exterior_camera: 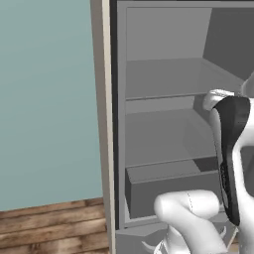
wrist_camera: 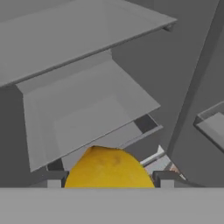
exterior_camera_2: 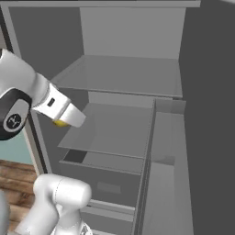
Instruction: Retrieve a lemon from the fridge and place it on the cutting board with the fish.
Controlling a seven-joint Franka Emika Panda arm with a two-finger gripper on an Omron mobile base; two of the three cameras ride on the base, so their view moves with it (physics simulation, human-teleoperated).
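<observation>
Here the gripper (wrist_camera: pixel 107 183) clasps the lemon (wrist_camera: pixel 108 168) before grey fridge shelves (exterior_camera_2: pixel 124 75).

I see matt grey fridge (exterior_camera_2: pixel 133 73) shelves, a dimpled yellow lemon (wrist_camera: pixel 109 168) – planked wood floor (exterior_camera: pixel 49 225) lower left.

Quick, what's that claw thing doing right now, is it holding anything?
Gripper: closed on the lemon, held between its two fingers in front of the open fridge.

Grey fridge (exterior_camera_2: pixel 183 137) shelves (exterior_camera_2: pixel 124 75)
</observation>
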